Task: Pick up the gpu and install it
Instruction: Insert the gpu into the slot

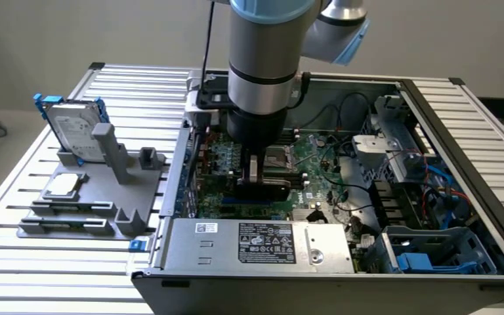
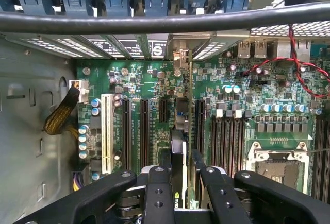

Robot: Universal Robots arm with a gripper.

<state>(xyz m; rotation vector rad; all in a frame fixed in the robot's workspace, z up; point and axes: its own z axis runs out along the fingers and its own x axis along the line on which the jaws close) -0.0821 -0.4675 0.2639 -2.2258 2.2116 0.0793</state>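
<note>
i am gripping the thin green gpu card with black cooler [image 2: 178, 154] in my end effector [image 2: 181, 198], holding it on edge over the large green motherboard [image 2: 247, 90] so it meets a slot.

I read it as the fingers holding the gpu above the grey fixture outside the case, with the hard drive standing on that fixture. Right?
Not quite. The exterior view shows the fingers holding the gpu inside the case, above the motherboard, not above the grey fixture. The hard drive does stand on that fixture.
</note>
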